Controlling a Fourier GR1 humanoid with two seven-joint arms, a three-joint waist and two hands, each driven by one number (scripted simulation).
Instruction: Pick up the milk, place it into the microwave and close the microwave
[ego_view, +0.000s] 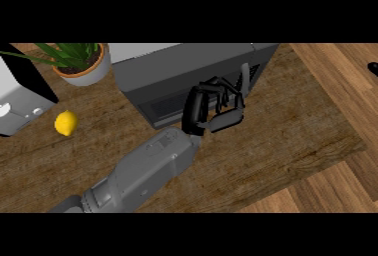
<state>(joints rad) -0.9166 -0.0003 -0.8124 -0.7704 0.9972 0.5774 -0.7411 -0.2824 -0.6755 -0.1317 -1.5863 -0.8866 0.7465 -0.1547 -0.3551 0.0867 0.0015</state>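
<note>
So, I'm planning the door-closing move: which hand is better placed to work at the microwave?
Left. The left hand is at the front of the microwave; the right hand barely shows at the view's right edge, well away from it.

My hand (210, 107) is of matt black plastic-like parts; my forearm (144, 175) is a smooth grey shell with a dull sheen. The microwave (177, 65) has a dark grey, matt casing that looks like painted metal, with a darker front panel. The counter (295, 130) is brown wood with visible streaked grain, unpolished; a paler wooden floor (343, 65) in planks lies beyond it. The lemon (66, 123) has a bright yellow, slightly glossy skin. The plant pot (92, 72) is smooth, pale and ceramic-looking. The white appliance (18, 112) looks like smooth plastic.
</note>
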